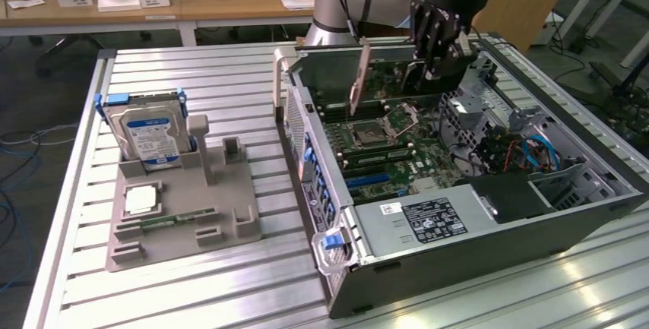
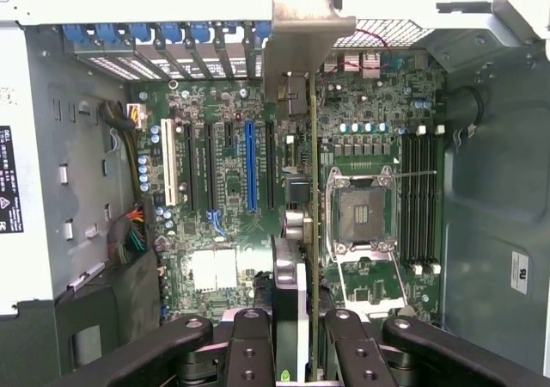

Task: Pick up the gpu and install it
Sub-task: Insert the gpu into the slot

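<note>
My gripper (image 1: 438, 49) is shut on the gpu (image 1: 361, 78) and holds it upright above the open computer case (image 1: 457, 215), over the motherboard. In the wrist view the gpu (image 2: 313, 198) appears edge-on, a thin dark card with its silvery bracket (image 2: 296, 52) towards the case's rear slot openings. The black fingers (image 2: 254, 348) clamp the card's near end from both sides. The card hangs over the board between the expansion slots and the CPU socket (image 2: 361, 215), a little to the socket side of the blue slot (image 2: 251, 163). It is not seated in any slot.
On the exterior view's left a grey holder (image 1: 182, 215) carries a silver hard drive (image 1: 152, 135), a CPU chip (image 1: 142, 198) and a green memory stick (image 1: 178, 220). Inside the case are cables (image 1: 527, 150) and a grey power supply (image 1: 436, 219).
</note>
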You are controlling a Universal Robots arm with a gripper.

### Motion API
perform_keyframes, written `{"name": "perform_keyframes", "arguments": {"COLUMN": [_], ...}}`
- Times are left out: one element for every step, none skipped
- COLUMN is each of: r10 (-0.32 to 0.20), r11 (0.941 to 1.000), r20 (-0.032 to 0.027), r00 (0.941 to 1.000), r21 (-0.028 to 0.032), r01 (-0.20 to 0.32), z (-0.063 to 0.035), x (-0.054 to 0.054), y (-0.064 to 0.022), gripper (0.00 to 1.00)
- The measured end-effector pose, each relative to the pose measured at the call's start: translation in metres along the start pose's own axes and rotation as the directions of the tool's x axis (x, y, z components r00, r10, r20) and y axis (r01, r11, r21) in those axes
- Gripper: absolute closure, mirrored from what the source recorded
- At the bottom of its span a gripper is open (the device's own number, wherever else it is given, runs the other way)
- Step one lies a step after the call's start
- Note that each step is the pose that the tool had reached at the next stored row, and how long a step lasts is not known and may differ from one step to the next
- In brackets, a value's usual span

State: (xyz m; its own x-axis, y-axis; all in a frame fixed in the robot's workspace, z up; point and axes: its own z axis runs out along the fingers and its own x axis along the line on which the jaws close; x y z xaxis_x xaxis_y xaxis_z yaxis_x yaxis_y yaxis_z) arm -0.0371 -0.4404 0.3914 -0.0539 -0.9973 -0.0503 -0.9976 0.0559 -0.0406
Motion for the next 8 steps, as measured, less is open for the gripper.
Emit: {"name": "perform_keyframes", "arguments": {"r10": [0.000,0.000,0.000,0.000,0.000,0.000,0.000,0.000], "r11": [1.0000,1.0000,1.0000,1.0000,1.0000,1.0000,1.0000,1.0000], "r20": [0.0001,0.0001,0.0001,-0.0001,0.0000,0.0000,0.0000,0.0000], "r00": [1.0000,1.0000,1.0000,1.0000,1.0000,1.0000,1.0000,1.0000], "r21": [0.0000,0.0000,0.0000,-0.0001,0.0000,-0.0001,0.0000,0.0000], "r01": [0.000,0.000,0.000,0.000,0.000,0.000,0.000,0.000], "z": [0.0003,0.0006,0.0009,0.0011,0.0014,0.0016,0.0018,0.0020], "x": [0.0000,0.0000,0.0001,0.0001,0.0001,0.0001,0.0002,0.0002], "y": [0.0006,0.0009,0.0011,0.0012,0.0013,0.0013,0.0014,0.0014], "gripper": [0.72,0.72,0.72,0.72,0.72,0.72,0.72,0.72]}}
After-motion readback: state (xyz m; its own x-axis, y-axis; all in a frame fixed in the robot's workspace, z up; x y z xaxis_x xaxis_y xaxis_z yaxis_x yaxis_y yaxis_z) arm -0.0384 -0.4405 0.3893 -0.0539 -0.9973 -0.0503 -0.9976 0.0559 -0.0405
